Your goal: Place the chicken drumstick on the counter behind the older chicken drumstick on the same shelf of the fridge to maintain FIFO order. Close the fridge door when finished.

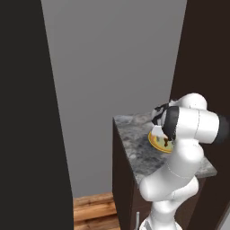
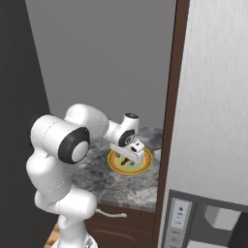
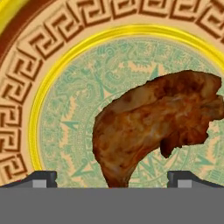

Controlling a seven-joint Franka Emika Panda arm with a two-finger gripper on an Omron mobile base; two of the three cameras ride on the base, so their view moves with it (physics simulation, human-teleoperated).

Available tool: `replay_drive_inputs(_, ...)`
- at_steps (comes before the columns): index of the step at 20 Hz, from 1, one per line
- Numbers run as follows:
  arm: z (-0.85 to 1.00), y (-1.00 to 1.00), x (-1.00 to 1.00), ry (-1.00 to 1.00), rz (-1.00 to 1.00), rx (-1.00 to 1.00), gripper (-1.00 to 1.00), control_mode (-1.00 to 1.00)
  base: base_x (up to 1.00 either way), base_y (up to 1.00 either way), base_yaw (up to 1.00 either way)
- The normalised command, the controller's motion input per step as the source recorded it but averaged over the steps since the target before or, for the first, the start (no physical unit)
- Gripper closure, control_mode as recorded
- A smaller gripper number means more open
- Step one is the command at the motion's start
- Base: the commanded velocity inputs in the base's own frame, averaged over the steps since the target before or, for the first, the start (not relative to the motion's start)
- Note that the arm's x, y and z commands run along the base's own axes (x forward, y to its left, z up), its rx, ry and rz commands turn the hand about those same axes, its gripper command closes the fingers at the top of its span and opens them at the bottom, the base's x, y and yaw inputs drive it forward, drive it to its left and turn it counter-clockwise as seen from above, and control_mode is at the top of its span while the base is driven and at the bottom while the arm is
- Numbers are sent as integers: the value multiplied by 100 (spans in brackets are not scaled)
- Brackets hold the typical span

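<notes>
Chicken drumstick (image 3: pixel 153 127): small, dark reddish-brown, glossy cooked skin, narrow end at 7 o'clock. Loc: ctr of patterned yellow plate (image 2: pixel 145 167) on counter (image 2: pixel 126 189). Gripper (image 3: pixel 112 177) spread wide, straddling it, no grip.

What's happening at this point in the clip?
The white arm is reaching over the counter, with its gripper lowered right above a yellow patterned plate. The chicken drumstick lies on that plate, and in the hand view it sits between the two fingers, which stand wide apart on either side. Nothing is gripped yet; the drumstick rests on the plate. The fridge stands beside the counter, its dispenser door shut.
</notes>
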Motion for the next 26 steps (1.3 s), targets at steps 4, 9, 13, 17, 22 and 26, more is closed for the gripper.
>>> replay_drive_inputs(4, -29, -4, 9, 0, 0, 0, -100, -100, 0, 0, 0)
replay_drive_inputs(9, -24, 0, 5, 0, 0, 0, -100, -100, 0, 0, 0)
replay_drive_inputs(13, -20, 1, -3, 6, 0, -6, 100, -100, 0, 0, 0)
replay_drive_inputs(17, -6, 5, 4, 0, 0, -1, 100, -100, 0, 0, 0)
replay_drive_inputs(22, -1, 3, 7, 0, 0, 0, 100, -100, 0, 0, 0)
replay_drive_inputs(26, 25, 8, 1, -8, 0, 0, 100, -100, 0, 0, 0)
